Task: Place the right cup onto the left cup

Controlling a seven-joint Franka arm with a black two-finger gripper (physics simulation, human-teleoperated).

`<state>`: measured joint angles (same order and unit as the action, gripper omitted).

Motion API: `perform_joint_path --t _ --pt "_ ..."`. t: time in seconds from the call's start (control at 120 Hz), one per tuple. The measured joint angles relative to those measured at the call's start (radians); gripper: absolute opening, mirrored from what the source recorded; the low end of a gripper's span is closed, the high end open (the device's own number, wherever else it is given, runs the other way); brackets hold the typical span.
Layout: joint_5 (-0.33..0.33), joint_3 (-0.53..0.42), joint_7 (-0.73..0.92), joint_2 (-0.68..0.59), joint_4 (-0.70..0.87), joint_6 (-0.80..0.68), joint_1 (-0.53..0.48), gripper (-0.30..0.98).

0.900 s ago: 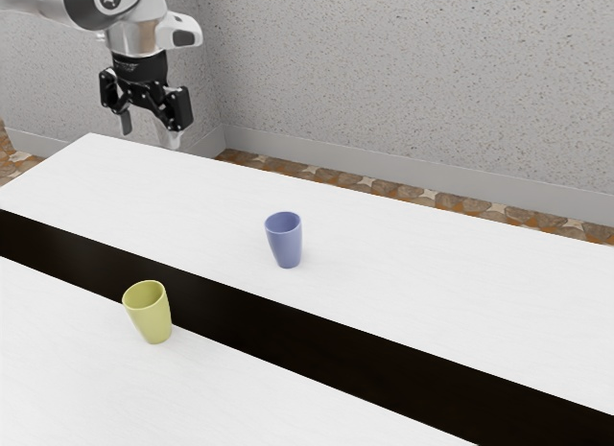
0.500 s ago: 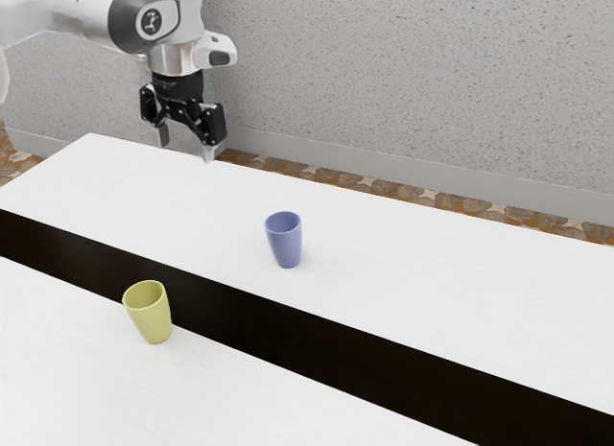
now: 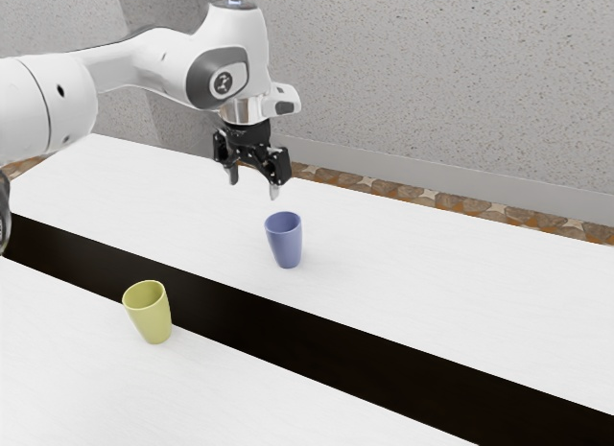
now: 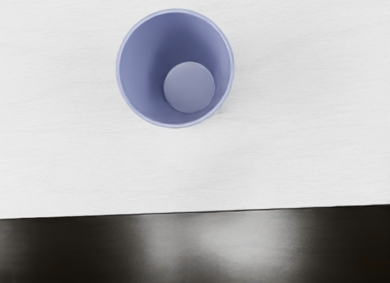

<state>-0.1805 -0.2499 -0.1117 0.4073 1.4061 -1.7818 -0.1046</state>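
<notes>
Reach in with a big white arm (image 3: 158, 67) from the exterior view's left, up over the long white table (image 3: 432, 273). Have the black gripper (image 3: 253, 187) pointing down, with its two fingers (image 3: 274, 191) wide apart and just air between them. Hang higher than the blue cup (image 3: 285, 241) and a bit to the exterior view's left of it, near but not touching. See the blue cup standing up on the far white part of the table, with its open top up. See the yellow cup (image 3: 151, 315) standing up too, well apart from the blue cup, on the near white part, right by the edge of the dark strip (image 3: 288, 336). Find the dark strip running long between the two white parts, with a cup on each side of it. In the wrist view, look down into the blue cup, past its thin, round rim, to the round bottom inside. See the dark strip there too, shiny, with soft pale spots on it, near the blue cup but apart from it. Past the table, find a grey wall (image 3: 413, 82) with lots of tiny specks, a plain pale board (image 3: 432, 176) along its foot, and a floor (image 3: 427, 196) of brown and tan stones.
</notes>
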Motion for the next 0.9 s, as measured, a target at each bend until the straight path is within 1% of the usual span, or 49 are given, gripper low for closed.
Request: perform_joint_path --t 0.142,0.35,0.567,0.9 --pt "-0.014 -0.002 -0.019 0.093 -0.064 -0.041 0.004 0.69" --pt "-0.044 0.0 -0.036 0.176 -0.119 -0.098 0.003 0.69" --pt "-0.05 -0.005 -0.049 0.25 -0.159 -0.135 0.011 0.69" --pt "-0.066 -0.008 -0.063 0.324 -0.162 -0.209 0.023 0.69"
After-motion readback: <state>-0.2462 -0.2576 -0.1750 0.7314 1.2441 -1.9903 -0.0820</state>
